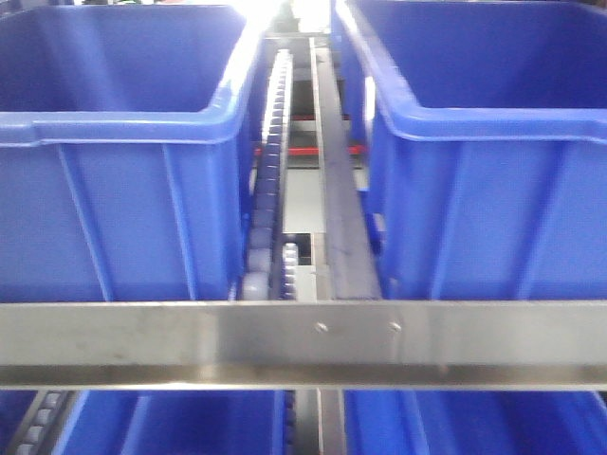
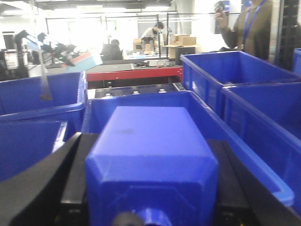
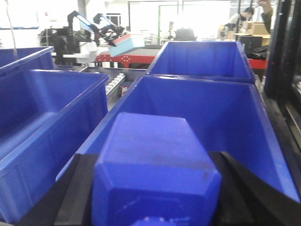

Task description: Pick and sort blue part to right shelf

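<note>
In the left wrist view a chunky blue part (image 2: 150, 165) sits between black fingers (image 2: 70, 160), so my left gripper (image 2: 148, 146) is shut on it, over a large blue bin (image 2: 141, 100). The right wrist view shows a second blue part (image 3: 155, 155) clamped the same way by my right gripper (image 3: 153, 162), above the near rim of a deep blue bin (image 3: 202, 108). The right shelf fills the front view: steel front rail (image 1: 190, 341) with two screws, grey roller track (image 1: 270, 171), blue bins left (image 1: 123, 152) and right (image 1: 493, 142). Neither gripper appears in the front view.
More blue bins stand right (image 2: 263, 113) and left (image 2: 37, 94) of the left gripper. Another bin (image 3: 202, 59) lies beyond the right gripper, one more to its left (image 3: 47, 108), and a black post (image 3: 282, 47) on its right. A person (image 2: 254, 23) stands far back.
</note>
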`<action>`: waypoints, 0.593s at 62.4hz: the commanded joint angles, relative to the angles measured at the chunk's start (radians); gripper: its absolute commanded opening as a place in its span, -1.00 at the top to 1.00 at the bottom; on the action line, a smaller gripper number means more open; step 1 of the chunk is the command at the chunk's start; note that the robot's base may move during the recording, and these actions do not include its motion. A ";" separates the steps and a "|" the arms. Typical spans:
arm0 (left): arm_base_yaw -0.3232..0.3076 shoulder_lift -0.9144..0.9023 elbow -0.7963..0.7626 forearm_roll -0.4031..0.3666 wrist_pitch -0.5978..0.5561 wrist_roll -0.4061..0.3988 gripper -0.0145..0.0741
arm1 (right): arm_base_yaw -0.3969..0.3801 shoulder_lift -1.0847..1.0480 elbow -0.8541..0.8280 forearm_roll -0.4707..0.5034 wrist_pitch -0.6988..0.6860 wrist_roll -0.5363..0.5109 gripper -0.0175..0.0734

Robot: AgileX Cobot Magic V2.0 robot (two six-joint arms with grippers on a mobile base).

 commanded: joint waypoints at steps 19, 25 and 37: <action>-0.001 0.018 -0.021 0.009 -0.083 0.000 0.06 | -0.002 0.017 -0.026 -0.012 -0.097 -0.009 0.18; -0.001 0.018 -0.021 0.009 -0.083 0.000 0.06 | -0.002 0.017 -0.026 -0.012 -0.097 -0.009 0.18; -0.001 0.018 -0.021 0.009 -0.083 0.000 0.06 | -0.002 0.017 -0.026 -0.012 -0.097 -0.009 0.18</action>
